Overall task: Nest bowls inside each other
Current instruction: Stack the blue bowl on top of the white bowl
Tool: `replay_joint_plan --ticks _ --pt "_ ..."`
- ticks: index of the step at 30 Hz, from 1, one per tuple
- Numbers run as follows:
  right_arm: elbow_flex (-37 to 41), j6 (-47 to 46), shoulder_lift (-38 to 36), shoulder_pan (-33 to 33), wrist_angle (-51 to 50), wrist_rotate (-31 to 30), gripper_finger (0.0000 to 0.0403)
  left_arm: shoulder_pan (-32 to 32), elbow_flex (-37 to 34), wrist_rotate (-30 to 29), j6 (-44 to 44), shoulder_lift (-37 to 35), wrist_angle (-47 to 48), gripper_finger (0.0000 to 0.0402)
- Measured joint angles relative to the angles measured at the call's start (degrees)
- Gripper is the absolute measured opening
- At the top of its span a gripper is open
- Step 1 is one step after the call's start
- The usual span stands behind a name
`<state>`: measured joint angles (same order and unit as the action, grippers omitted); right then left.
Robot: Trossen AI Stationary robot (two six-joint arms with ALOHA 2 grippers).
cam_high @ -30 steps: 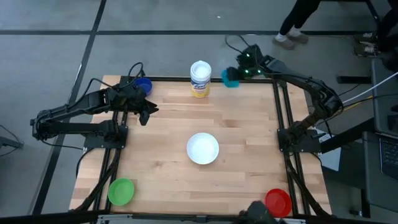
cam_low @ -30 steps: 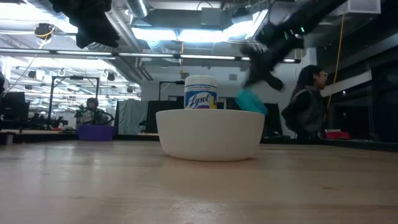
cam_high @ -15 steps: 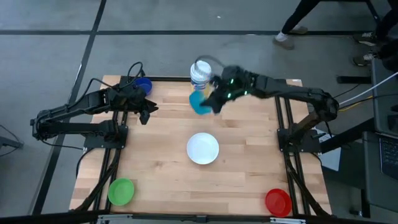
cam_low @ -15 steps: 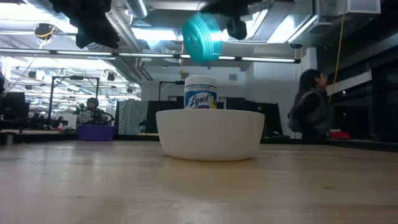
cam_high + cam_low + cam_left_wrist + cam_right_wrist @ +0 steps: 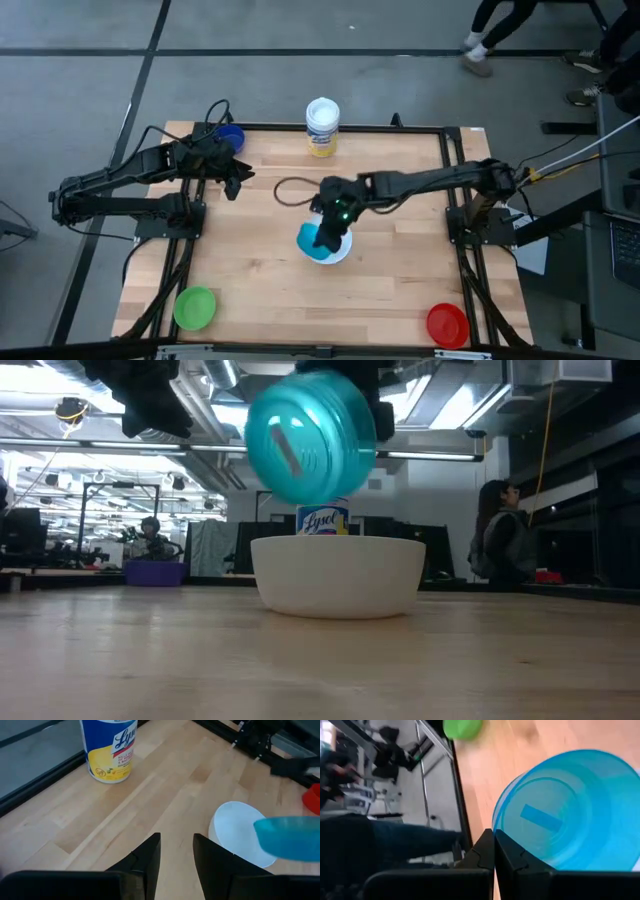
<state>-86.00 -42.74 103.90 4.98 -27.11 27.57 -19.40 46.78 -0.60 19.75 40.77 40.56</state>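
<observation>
A white bowl point(image 5: 338, 250) rests on its base at the table's centre, also seen in the low view point(image 5: 338, 575). Just above it hangs a light blue bowl point(image 5: 314, 238), tipped on edge with its underside point(image 5: 310, 435) toward the near edge; my right gripper point(image 5: 330, 228) is shut on it. My left gripper point(image 5: 232, 182) waits at the far left, open point(image 5: 176, 854) and holding nothing. A dark blue bowl point(image 5: 231, 137) sits in the far left corner, a green bowl point(image 5: 195, 307) at the near left and a red bowl point(image 5: 447, 324) at the near right. My right gripper pinches the light blue bowl's rim point(image 5: 494, 826) between its two fingers, one finger point(image 5: 509, 856) on the inner side and the other outside. The fingers slant down from the table's right. The bowl is lifted clear, tilted steeply, over the white bowl.
A white canister with a yellow label point(image 5: 322, 125) stands at the far edge, behind the white bowl. A dark cable loops over the table point(image 5: 288, 190) beside the right arm. A person point(image 5: 500, 545) stands beyond the table on the right.
My right gripper has swung from the far edge, just right of the canister, toward the table's centre, turning as it went, still shut on the light blue bowl. The bowl has come from beyond the far edge past the canister and now hangs tipped above the white bowl.
</observation>
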Motion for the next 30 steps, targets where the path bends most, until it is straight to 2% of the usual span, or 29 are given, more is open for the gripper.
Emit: replay_joint_plan --ticks 5,12,19,24,27,30 --pt "0.04 1.22 2.97 -0.23 -0.46 1.03 0.0 0.0 0.0 0.12 0.0 -0.02 -0.02 0.0112" --pt "-0.02 5.42 3.97 -2.76 -6.92 0.19 0.0 0.0 0.0 0.7 -0.28 0.0 0.0 0.0112" --pt "0.04 9.6 4.64 -4.15 -15.62 -2.5 0.0 0.0 0.0 1.7 -0.57 0.0 0.0 0.0112" --pt "0.04 10.25 4.68 -4.23 -16.01 -4.31 0.0 0.0 0.0 1.7 -0.59 -0.01 0.0 0.0112" --pt "0.04 10.43 4.68 -4.15 -16.15 -7.36 0.0002 0.0 0.0 1.7 -0.81 0.0 0.0 0.0112" --pt "0.04 11.64 4.68 -4.23 -16.24 -7.65 0.0022 0.0 0.0 1.7 -0.93 -0.01 0.0 0.0112"
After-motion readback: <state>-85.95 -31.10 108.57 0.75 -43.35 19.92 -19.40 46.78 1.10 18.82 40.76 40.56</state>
